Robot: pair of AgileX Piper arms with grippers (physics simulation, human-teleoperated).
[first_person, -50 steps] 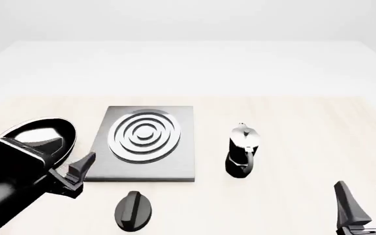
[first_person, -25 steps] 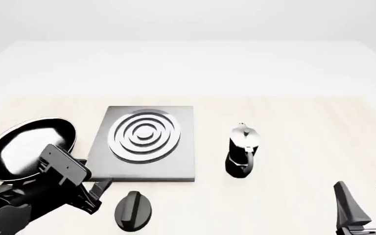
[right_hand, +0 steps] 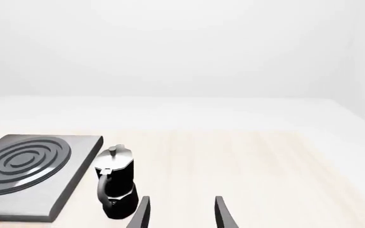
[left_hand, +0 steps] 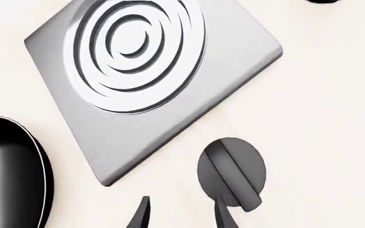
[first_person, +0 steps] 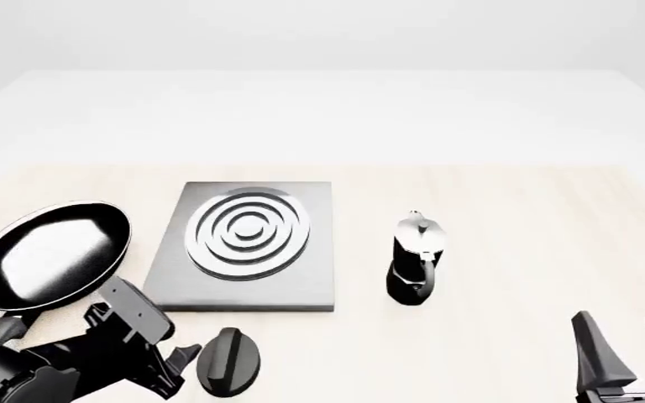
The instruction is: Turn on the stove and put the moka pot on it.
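The stove (first_person: 244, 285) is a flat grey square plate with silver rings, left of the table's middle; it also fills much of the left wrist view (left_hand: 220, 71). Its round black ridged knob (first_person: 228, 361) lies on the table in front of it. My left gripper (first_person: 186, 363) is open just left of the knob, and in the wrist view one fingertip overlaps the knob (left_hand: 231, 172). The moka pot (first_person: 416, 258) stands upright to the right of the stove. My right gripper (first_person: 625, 344) is open near the front right edge, well clear of the moka pot (right_hand: 115, 187).
A black frying pan (first_person: 49, 250) lies left of the stove, close behind my left arm; part of it shows in the left wrist view (left_hand: 8, 175). Bare wooden table (first_person: 524, 218) lies right of the moka pot.
My left gripper has come down and forward to the right, from beside the pan to just left of the knob. The right gripper, moka pot and stove have not moved.
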